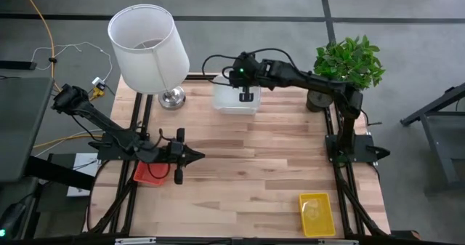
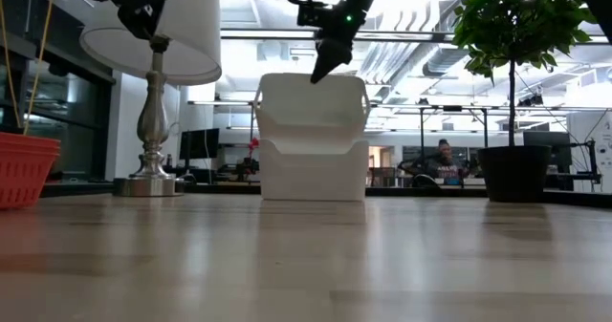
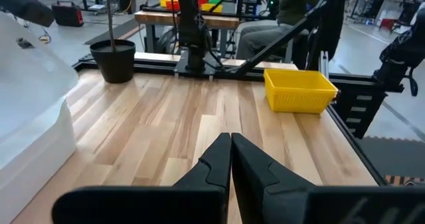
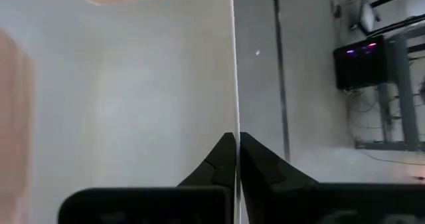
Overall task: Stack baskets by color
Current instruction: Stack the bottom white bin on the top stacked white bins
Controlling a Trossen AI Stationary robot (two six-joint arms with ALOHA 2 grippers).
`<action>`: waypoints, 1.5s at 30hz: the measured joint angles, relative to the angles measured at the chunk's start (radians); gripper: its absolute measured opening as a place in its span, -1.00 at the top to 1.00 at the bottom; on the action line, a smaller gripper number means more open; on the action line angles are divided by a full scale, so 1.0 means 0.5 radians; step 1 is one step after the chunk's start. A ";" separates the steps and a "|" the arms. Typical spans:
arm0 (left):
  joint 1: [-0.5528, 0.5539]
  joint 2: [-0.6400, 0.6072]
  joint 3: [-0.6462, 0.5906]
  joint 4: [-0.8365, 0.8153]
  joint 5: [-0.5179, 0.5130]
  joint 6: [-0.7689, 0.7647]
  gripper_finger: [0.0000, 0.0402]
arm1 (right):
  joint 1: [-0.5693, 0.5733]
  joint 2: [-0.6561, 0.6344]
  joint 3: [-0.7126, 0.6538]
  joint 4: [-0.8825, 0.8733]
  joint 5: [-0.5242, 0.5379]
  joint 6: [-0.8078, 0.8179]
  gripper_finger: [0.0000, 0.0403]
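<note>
Two white baskets [image 1: 236, 99] stand stacked at the table's far edge, the upper one [image 2: 314, 107] set into the lower [image 2: 314, 174]. My right gripper [image 2: 318, 74] is shut at the upper basket's top rim. A red basket [image 1: 150, 174] sits on the table at the near left, under my left arm. My left gripper [image 1: 197, 155] is shut and hovers level beside it, pointing toward the table's right, with nothing in it. A yellow basket [image 1: 316, 214] stands on the table at the near right corner. My right gripper pinches the upper white basket's thin top rim [image 4: 235, 117] between its two fingers, near the middle of a long side. The fingers slant down at it from above. The basket is upright, its lower part inside the lower white basket; whether it rests there I cannot tell.
A table lamp with a big white shade [image 1: 149, 49] stands at the far left, close to the white baskets. A potted plant [image 1: 349, 63] stands at the far right corner. Bare wood lies across the table's middle and near side.
</note>
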 joint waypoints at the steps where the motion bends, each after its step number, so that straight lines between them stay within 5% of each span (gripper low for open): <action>1: 0.004 0.001 0.000 -0.001 0.000 0.000 1.00 | -0.009 0.000 0.000 -0.030 -0.019 0.002 1.00; 12: 0.004 0.001 0.000 0.009 -0.016 0.017 1.00 | -0.119 0.002 0.000 -0.160 -0.312 0.119 1.00; 25: 0.004 0.000 0.000 0.009 -0.021 0.017 1.00 | -0.130 0.032 -0.001 -0.170 -0.315 0.217 0.98; 38: 0.004 0.000 0.000 0.009 -0.021 0.035 1.00 | -0.089 0.019 -0.001 -0.171 -0.129 0.309 0.09; 45: 0.004 0.000 0.000 0.007 -0.021 0.034 1.00 | -0.049 -0.094 -0.001 -0.384 -0.267 0.375 -0.01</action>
